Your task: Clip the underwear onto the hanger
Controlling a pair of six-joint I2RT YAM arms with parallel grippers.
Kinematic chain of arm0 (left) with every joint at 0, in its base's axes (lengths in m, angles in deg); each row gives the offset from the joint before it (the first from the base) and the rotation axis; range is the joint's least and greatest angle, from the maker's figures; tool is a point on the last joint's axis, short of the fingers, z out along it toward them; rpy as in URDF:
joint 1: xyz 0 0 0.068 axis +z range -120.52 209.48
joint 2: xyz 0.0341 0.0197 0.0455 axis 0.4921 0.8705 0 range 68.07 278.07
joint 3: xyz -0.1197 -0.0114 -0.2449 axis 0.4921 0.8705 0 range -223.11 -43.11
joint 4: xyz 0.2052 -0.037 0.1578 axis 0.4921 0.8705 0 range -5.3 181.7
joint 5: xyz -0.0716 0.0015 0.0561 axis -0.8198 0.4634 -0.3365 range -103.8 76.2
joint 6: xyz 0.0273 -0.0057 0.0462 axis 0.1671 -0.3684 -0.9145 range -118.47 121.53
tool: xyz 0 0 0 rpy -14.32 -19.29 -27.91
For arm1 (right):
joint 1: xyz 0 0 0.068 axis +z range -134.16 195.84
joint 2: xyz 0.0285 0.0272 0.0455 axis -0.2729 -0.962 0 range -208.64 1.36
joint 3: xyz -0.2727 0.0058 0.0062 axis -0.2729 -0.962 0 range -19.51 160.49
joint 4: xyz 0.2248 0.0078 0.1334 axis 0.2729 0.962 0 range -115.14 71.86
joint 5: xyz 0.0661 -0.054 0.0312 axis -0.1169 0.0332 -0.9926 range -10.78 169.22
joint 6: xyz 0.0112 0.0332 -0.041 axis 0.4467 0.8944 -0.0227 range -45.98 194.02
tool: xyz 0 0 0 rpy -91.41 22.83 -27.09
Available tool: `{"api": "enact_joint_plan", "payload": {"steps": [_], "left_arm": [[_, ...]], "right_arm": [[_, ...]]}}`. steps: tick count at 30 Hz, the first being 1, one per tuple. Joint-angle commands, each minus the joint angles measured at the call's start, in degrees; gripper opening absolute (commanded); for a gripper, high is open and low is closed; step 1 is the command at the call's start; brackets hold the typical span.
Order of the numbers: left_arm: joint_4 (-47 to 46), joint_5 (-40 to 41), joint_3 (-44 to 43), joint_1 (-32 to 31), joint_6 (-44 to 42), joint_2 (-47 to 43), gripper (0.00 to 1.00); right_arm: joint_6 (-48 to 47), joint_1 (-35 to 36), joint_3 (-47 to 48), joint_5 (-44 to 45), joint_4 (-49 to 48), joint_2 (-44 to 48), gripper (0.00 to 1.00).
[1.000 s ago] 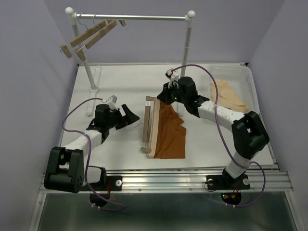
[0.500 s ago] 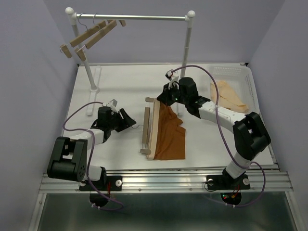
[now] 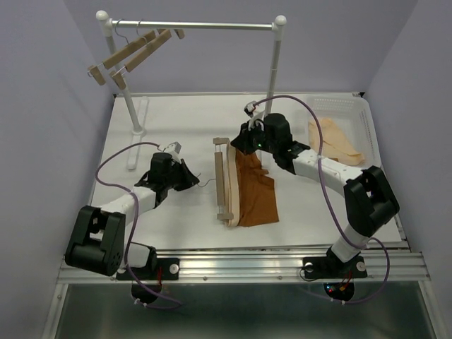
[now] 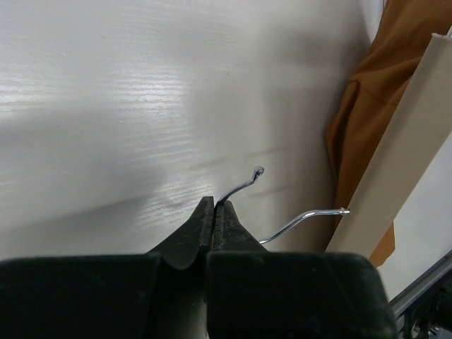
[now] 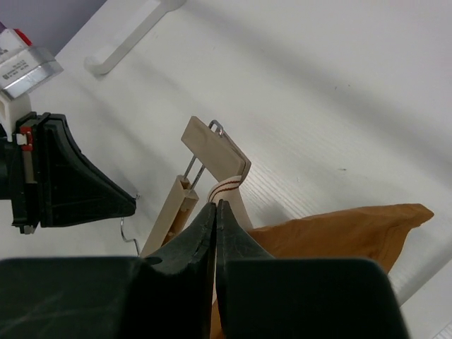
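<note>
The underwear (image 3: 258, 198) is held up off the desk (image 3: 176, 120) at its far end, its waistband side running right along the bar of the hanger (image 3: 227, 185). The hanger is just to its left, with the wire hook (image 4: 244, 185) pointing toward my left arm.

At the far end, the striped waistband (image 5: 226, 189) is reaching up to the far clip (image 5: 214, 147) and touching it, but I cannot tell whether the clip is actually biting the fabric. The near clip (image 3: 226, 216) is sitting by the near corner of the underwear, and the view from above is not showing whether it is gripping cloth either.

My right gripper (image 5: 216, 210) is pressed together just below the far clip and appears to be pinching the waistband corner. My left gripper (image 4: 214, 212) is clamped on the wire hook, steadying the hanger above the desk.

I am judging the task as partway along. Garment and hanger are lined up and both are in hand, while seating each corner firmly in its clip looks like the work that is remaining.

Spare hangers (image 3: 131, 53) are hanging from the rail (image 3: 191, 26) at the back. A pale garment (image 3: 335, 138) is lying in the basket (image 3: 339, 104) at the far right, well apart from all this.
</note>
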Motion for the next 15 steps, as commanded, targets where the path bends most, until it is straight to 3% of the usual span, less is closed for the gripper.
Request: {"api": "enact_joint_plan", "payload": {"steps": [1,4,5,6,7,10,15], "left_arm": [[5.13,9.85,-4.4,-0.92,2.12,-7.46,0.0],[7.59,12.93,-4.76,-3.2,3.43,-13.78,0.0],[8.03,13.46,-4.85,-3.64,3.7,-16.93,0.0],[9.78,13.9,-5.02,-4.26,4.22,-18.35,0.0],[10.75,14.95,-5.54,-4.61,5.45,-20.63,0.0],[15.5,16.88,-6.95,-5.84,7.12,-22.93,0.0],[20.78,19.44,-9.59,-7.16,10.73,-25.4,0.0]], "right_arm": [[0.96,0.43,0.82,-0.47,-0.19,1.33,0.08],[0.97,0.43,1.52,0.15,1.66,0.36,0.19],[1.31,0.43,1.61,1.02,1.75,0.36,0.39],[1.49,0.43,1.61,1.29,1.83,0.36,0.49],[1.41,0.43,1.79,1.64,2.18,0.36,0.71],[0.62,0.43,2.58,1.3,4.11,0.8,0.79],[-1.58,1.83,1.35,-0.38,7.54,4.05,0.83]]}}
